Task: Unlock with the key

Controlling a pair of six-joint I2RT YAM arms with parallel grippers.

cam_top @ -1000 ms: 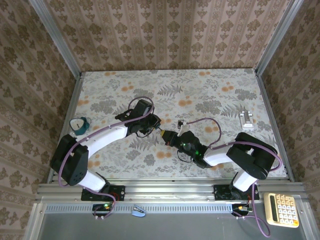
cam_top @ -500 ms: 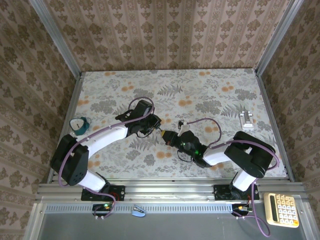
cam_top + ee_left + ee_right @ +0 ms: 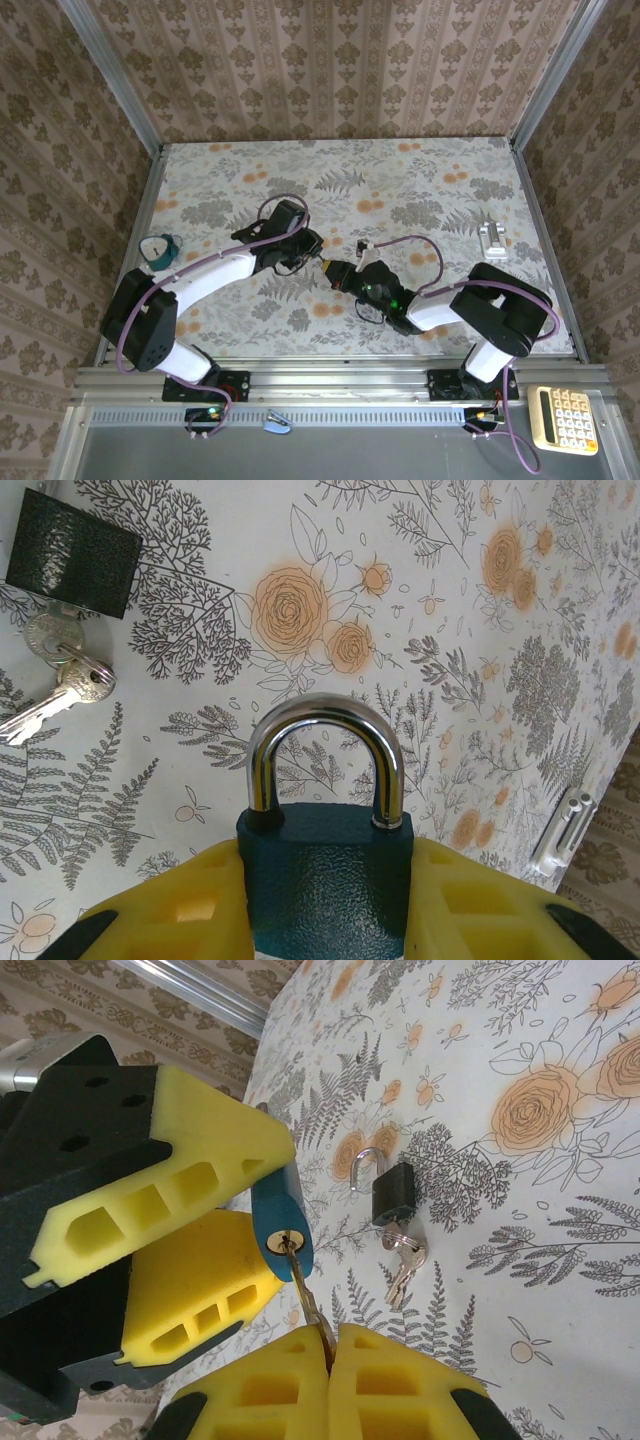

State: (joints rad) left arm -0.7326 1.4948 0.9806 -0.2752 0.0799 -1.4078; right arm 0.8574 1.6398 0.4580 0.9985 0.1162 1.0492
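Over the middle of the floral table (image 3: 420,190), both arms fold inward, left gripper (image 3: 306,249) and right gripper (image 3: 341,273) nearly tip to tip. Open table lies all around; a black padlock (image 3: 386,1186) with spare keys (image 3: 402,1263) sits nearby. The left pads clamp the blue padlock (image 3: 325,875) by its body, shackle pointing outward. The right fingers pinch the key (image 3: 308,1300), its tip in the keyhole.

Left arm (image 3: 210,272) and right arm (image 3: 436,315) same look: glossy white shells, black joints. Purple cables (image 3: 410,239) looped along both. Green LED (image 3: 392,297) on right wrist. Finger pads (image 3: 200,1130) chunky yellow foam, rectangular cut-outs, black backing (image 3: 90,1110) with round holes.
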